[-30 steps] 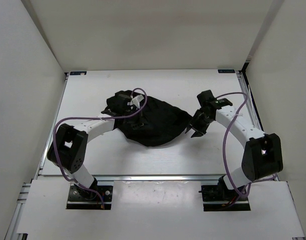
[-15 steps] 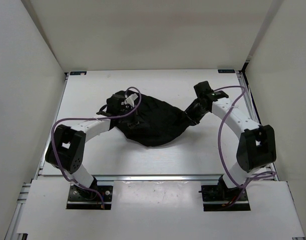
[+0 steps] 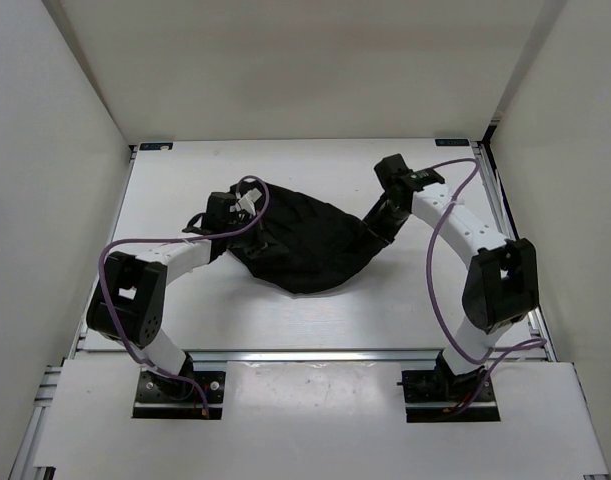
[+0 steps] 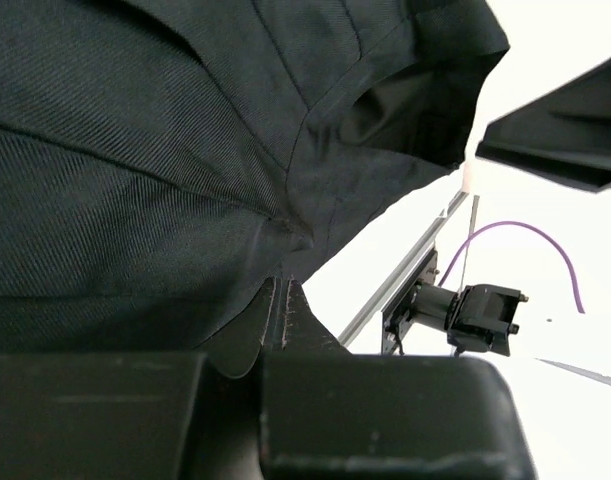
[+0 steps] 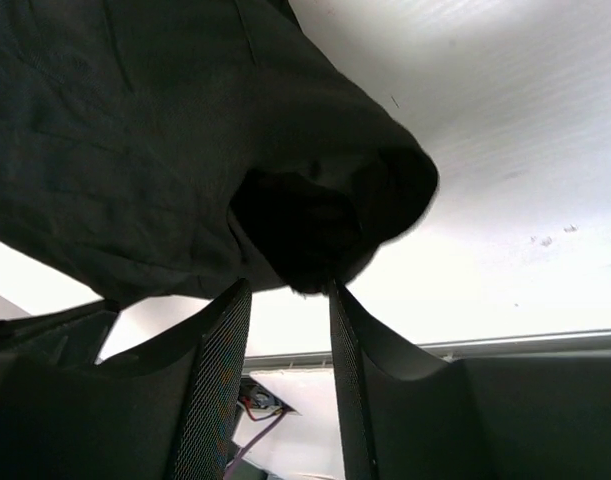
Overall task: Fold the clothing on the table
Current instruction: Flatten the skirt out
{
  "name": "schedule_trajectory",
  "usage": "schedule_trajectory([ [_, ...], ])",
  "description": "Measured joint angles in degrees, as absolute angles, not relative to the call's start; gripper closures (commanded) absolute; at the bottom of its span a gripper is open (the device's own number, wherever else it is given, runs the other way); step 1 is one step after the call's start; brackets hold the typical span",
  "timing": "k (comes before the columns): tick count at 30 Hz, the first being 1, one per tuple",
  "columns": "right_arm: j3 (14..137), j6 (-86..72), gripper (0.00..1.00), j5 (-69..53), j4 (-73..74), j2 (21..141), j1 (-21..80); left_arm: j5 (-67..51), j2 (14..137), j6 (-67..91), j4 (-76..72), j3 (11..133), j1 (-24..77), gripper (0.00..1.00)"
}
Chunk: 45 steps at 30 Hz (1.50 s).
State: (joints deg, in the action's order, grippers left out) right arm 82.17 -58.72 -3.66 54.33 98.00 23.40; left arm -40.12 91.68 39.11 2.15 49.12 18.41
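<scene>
White walls close the workspace on three sides. The white desk carries one black garment, which lies as a rumpled heap at the middle of the top view, between the two arms.

We judge that this cloth is light and very soft. It sags, makes loose folds and has no stiffness to keep a shape, so a lifted edge would hang down and drag the rest with it. It does not look fragile, but the thin weave may slip out of a shallow pinch. A stitched seam or a hem seems the best place to take hold, one at each far end of the heap, so that the cloth can be stretched flat.

The left end effector is closed, with a ridge of the fabric pinched between its tips at the left end of the heap. The left arm reaches in from the lower left of the top view.

The right end effector has its jaws partly apart and grips nothing. A dark rounded fold sits just at their mouth, at the right end of the heap. The right arm curves up from the lower right, with its wrist turned toward the cloth.
</scene>
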Motion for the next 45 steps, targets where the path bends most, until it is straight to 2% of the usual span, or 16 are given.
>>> schedule_trajectory([
  [13, 72.51, -64.12, 0.57, -3.38, 55.07, 91.29, 24.91, -41.36, 91.68, 40.40, -0.75, 48.99, 18.20, 1.00],
  [45, 74.91, -64.97, 0.58, -2.96, 52.01, 93.93, 22.24, -42.48, 91.68, 40.99, -1.76, 48.31, 16.01, 1.00],
])
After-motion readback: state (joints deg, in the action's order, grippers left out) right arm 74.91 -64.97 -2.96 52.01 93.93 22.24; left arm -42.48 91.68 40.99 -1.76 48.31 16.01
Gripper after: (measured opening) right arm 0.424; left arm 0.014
